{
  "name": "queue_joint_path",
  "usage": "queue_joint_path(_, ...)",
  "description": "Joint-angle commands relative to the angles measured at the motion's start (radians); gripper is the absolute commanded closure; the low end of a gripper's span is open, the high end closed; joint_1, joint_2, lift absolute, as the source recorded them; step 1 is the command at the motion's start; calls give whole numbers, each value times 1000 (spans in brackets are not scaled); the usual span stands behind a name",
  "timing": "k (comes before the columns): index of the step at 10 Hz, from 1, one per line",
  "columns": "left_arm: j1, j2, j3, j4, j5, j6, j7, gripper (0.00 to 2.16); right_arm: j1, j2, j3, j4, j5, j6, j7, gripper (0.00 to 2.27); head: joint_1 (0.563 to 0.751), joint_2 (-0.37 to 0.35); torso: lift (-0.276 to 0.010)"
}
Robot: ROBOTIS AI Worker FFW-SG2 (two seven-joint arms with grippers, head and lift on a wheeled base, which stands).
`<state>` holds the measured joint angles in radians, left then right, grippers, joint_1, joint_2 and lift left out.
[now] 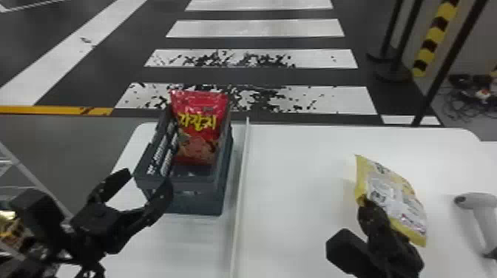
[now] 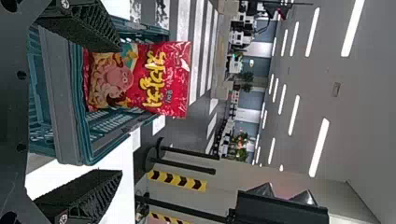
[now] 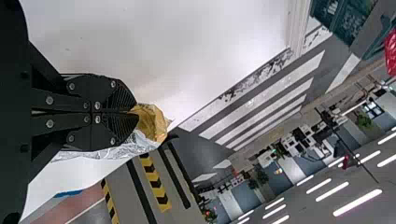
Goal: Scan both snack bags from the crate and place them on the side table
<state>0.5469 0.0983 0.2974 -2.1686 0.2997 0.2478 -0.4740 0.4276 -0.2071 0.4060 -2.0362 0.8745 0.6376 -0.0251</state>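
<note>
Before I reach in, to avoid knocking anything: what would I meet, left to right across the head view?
Dark grey plastic crate holding a red snack bag, thin white divider, yellow-and-white snack bag, pale grey handheld scanner.

The head view looks down; 2 wrist views share the crate [image 1: 196, 199].

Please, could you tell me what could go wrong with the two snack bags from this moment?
The right hand pinches the yellow bag near one edge, so it might swing or slip while being scanned.

The left hand is open by the near end of the crate; a finger could catch its wall on the way to the red bag.
</note>
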Motion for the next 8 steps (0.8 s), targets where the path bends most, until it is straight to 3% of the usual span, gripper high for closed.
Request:
queue_joint_path(1,-7,0,-1,7,3,0,-2,70,22,-15,70,-41,1,116,2,1922,695,118,-95)
queue_joint_path(2,-10,0,-3,13,9,0,-3,70,26,-20,99,-68,-9,184,13,1190,695,134,-95)
queue_joint_path(3,-12,0,-3,16,10,0,-3,70,33,-21,109,-96,-51,221,39,184,695,141,-95)
queue_joint_path(4,-12,1,-3,18,12,0,-3,70,33,-21,113,-122,-103,251,74,-2,695,145,-95)
queue_joint_path(5,-12,1,-3,18,12,0,-5,70,33,-20,93,-177,-226,288,139,-2,695,158,-95)
queue_joint_path(7,-10,3,-3,13,13,0,-6,70,37,6,-24,-274,-542,337,284,53,695,215,-95)
queue_joint_path(8,-7,3,-4,10,15,-3,-6,70,29,35,-134,-305,-724,356,358,53,695,233,-95)
